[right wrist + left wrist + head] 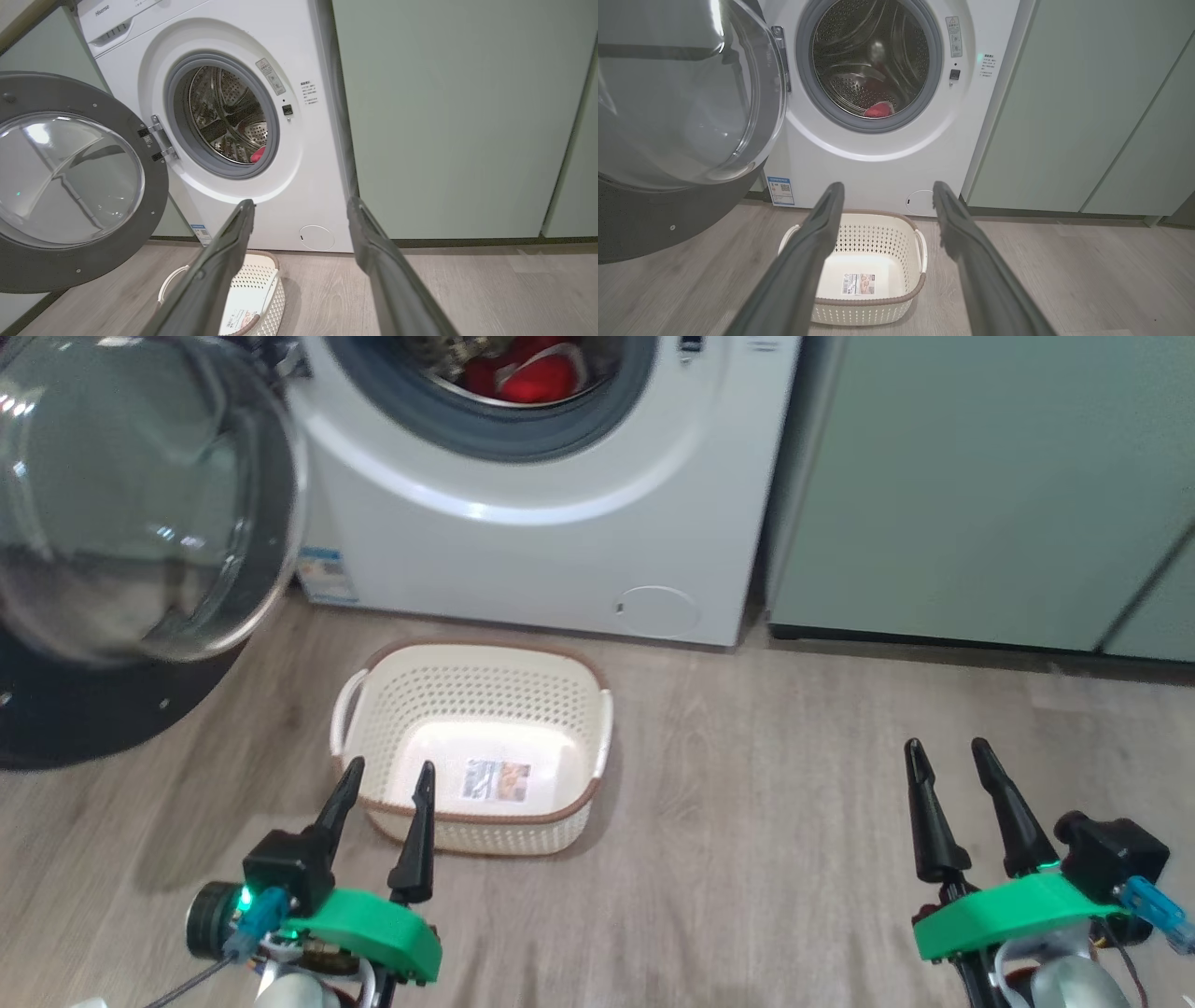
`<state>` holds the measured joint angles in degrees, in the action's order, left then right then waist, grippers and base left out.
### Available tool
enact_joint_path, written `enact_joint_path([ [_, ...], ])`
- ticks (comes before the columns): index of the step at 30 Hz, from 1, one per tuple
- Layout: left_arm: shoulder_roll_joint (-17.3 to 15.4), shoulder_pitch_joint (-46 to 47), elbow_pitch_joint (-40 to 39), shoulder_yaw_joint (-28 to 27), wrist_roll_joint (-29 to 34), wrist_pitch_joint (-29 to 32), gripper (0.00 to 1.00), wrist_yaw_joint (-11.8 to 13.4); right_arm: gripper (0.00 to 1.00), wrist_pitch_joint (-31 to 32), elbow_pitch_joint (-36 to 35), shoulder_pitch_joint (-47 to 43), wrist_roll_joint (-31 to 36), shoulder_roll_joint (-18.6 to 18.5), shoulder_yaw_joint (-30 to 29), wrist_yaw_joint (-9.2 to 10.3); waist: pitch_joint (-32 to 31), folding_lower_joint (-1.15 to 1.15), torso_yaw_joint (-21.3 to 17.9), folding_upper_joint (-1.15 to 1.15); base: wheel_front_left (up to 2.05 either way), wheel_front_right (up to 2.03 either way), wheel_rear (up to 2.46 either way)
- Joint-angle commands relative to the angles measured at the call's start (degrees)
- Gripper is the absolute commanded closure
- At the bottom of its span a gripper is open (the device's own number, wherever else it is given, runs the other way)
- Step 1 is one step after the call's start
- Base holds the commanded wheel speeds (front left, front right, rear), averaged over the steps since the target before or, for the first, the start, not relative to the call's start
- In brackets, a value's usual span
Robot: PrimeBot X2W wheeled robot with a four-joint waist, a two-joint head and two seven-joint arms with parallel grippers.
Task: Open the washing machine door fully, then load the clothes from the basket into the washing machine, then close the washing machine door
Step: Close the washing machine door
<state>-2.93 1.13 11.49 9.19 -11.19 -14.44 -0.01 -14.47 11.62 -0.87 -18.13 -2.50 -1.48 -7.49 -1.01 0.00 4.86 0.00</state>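
nearest to you, your left gripper (392, 763) sits low at the left with both dark fingers spread apart, released and holding nothing. in the head view its tips overlap the near left corner of the basket (485, 695), though you cannot tell from there whether they touch it. your right gripper (946, 743) sits low at the right, well apart from the basket, over the wood-look floor (766, 821), its fingers likewise parted and gripping nothing. the basket stands upright on the floor just in front of the washing machine (523, 569), with its pale base and the label (497, 779) showing in full. behind it, the washing machine has a small round panel (661, 611) low on its front and a blue sticker (327, 574) at its lower left corner. the washing machine door (140, 504) is swung wide open to the left on its hinge, glass bowl facing you. farther in, the clothes (523, 378) lie at the bottom of the drum, red fabric with a strip of white showing past the grey ring. pale green cabinets (971, 495) stand just beside the machine's right side.
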Motion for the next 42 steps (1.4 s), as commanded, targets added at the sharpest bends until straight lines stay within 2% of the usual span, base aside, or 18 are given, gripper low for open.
enact_joint_path([
  [1,0.1,3.1,-1.6,-1.7,0.0,-0.6,0.00,0.2,0.00,-0.5,-2.0,1.5,0.6,-0.4,1.6,0.00,1.2,0.00,2.4,0.00,0.00,0.00,0.00],
  [11,0.1,3.1,-1.1,-2.2,1.3,-0.6,0.00,-0.1,0.00,-0.5,-1.9,1.4,-0.1,-0.4,2.6,0.00,1.3,0.00,13.4,0.00,0.00,0.00,0.00],
  [13,0.0,3.1,-1.0,-2.3,1.6,-0.6,0.00,-0.3,0.00,-0.5,-1.8,1.4,-0.3,-0.4,2.8,0.00,0.8,0.00,14.7,0.00,0.00,0.00,0.00],
  [22,-0.1,2.1,-2.2,-6.0,3.5,-0.6,0.00,-1.2,0.00,-0.5,-2.1,1.7,-3.0,-0.4,5.0,0.00,-1.1,0.00,23.7,0.00,0.00,0.00,0.00],
  [31,0.0,-0.2,-6.7,-9.1,3.1,-0.6,0.00,0.6,0.00,-0.5,-0.1,6.3,-2.8,-0.4,8.8,0.00,1.0,0.00,25.0,0.00,0.00,0.00,0.00],
  [42,0.0,-1.2,-9.2,-10.6,2.6,-0.6,0.00,1.9,0.00,-0.5,1.9,9.2,-3.3,-0.4,10.6,0.00,1.3,0.00,25.1,0.00,0.00,0.00,0.00],
])
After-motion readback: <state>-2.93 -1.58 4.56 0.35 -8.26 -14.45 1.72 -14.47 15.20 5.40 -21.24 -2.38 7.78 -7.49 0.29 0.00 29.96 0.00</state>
